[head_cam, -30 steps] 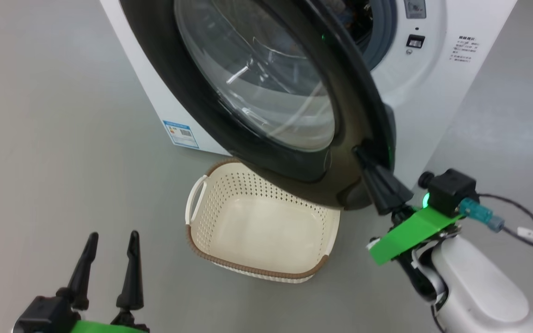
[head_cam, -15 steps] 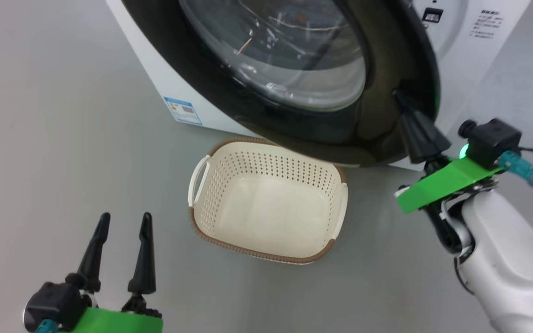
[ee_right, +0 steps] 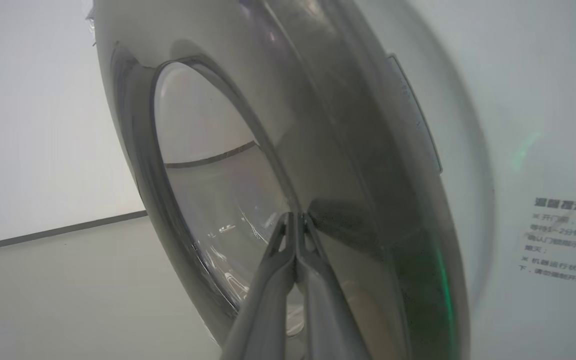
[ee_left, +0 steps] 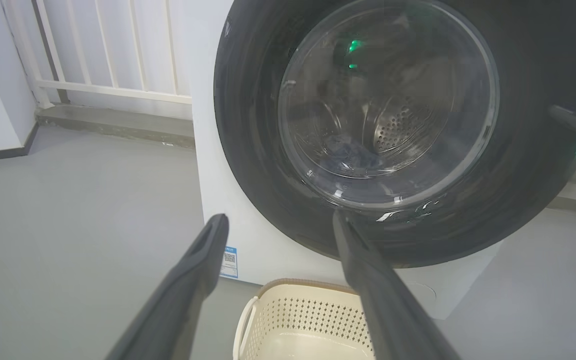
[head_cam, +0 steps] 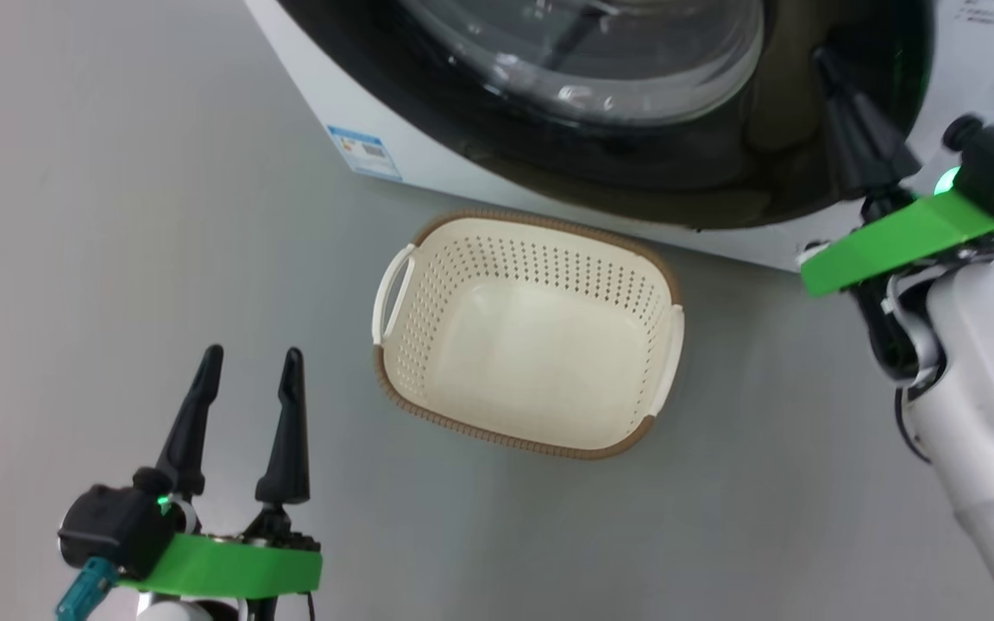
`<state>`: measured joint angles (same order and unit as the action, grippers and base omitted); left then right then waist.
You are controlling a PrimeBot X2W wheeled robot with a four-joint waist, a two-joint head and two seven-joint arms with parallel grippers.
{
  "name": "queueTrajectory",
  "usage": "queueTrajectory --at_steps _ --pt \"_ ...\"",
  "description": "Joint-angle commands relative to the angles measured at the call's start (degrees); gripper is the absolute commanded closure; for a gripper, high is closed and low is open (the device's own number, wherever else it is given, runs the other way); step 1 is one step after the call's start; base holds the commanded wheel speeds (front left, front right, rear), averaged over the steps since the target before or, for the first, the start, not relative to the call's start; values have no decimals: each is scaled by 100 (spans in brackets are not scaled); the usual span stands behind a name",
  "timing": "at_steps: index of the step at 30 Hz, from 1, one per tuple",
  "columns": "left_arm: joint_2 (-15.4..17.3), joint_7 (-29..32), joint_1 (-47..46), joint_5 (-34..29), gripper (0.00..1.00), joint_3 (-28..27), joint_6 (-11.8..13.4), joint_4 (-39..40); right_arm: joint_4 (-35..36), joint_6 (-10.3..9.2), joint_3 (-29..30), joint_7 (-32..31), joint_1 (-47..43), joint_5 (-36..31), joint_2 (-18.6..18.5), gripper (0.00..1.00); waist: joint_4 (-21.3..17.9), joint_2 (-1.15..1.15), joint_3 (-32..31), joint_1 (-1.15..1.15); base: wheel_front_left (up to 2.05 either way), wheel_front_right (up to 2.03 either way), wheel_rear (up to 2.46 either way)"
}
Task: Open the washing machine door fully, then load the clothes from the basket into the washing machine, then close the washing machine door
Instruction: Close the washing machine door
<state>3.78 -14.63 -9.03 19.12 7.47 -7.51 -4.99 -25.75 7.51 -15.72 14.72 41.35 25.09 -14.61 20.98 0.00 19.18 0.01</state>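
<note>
Right gripper (head_cam: pixel 827 65), jaws pressed together, tips against the door (head_cam: pixel 721 177) rim; left gripper (head_cam: pixel 251 355) level, spread wide, empty, near the basket (head_cam: pixel 540 226).

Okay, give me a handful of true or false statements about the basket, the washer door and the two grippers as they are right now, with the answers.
1. The basket is empty. True.
2. The left gripper has its jaws shut on a garment. False: its jaws are open and hold nothing.
3. The right gripper has its jaws shut, tips against the black rim of the washing machine door. True.
4. The basket sits on a table. False: it stands on the floor in front of the washing machine.
5. Bluish clothes show through the door's glass. True.
</note>
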Motion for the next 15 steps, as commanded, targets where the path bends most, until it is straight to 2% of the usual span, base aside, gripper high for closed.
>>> queueTrajectory --at_steps 1,15 --pt "55 -37 -152 42 0 -163 2 198 96 -2 44 28 158 -65 20 100 92 0 147 -1 0 0 0" --pt "-12 -37 -465 92 0 -44 2 249 -38 -2 443 28 857 -256 -15 100 236 0 633 -1 0 0 0"
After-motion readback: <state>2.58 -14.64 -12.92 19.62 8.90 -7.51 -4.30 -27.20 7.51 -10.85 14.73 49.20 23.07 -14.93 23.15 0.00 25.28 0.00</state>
